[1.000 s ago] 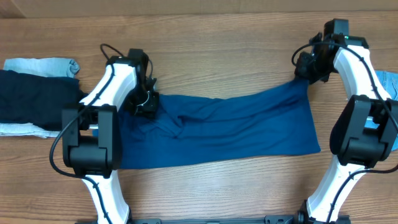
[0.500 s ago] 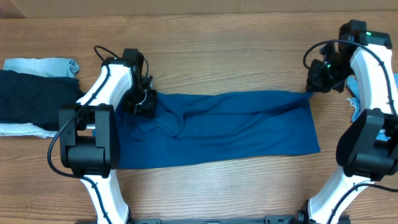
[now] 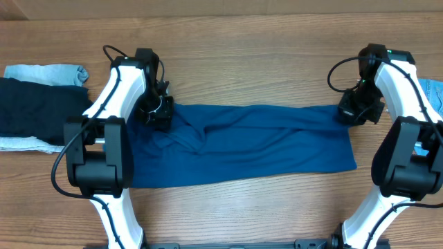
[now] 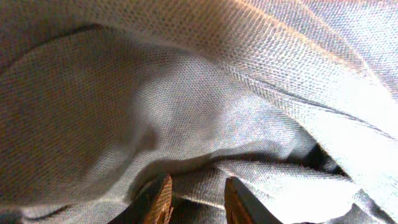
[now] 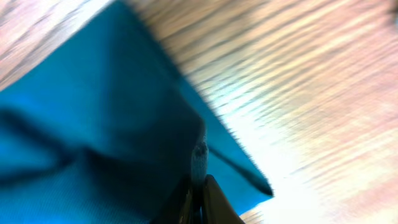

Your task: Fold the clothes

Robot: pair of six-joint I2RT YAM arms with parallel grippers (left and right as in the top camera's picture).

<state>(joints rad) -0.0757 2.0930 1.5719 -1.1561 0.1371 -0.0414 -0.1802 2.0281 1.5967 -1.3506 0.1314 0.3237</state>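
Observation:
The clothes (image 3: 256,142), a royal-blue shirt, lie as a long wrinkled band across the table between both arms. My left gripper (image 3: 160,114) is low on the band's far left corner. In the left wrist view its fingers (image 4: 198,190) stand apart over the knit (image 4: 186,93). My right gripper (image 3: 353,114) is at the far right corner. The right wrist view shows it (image 5: 198,186) shut on a thin edge of the blue cloth (image 5: 93,124), with bare wood beside it.
A near-black folded garment (image 3: 38,107) lies at the left edge, with a light-blue piece (image 3: 48,72) behind it. More light-blue cloth (image 3: 432,90) shows at the right edge behind the right arm. The wooden table (image 3: 263,55) is bare beyond the shirt.
The right gripper moved toward the near side with the shirt's far corner. That corner now lies level with the band's far edge. The left gripper barely shifted.

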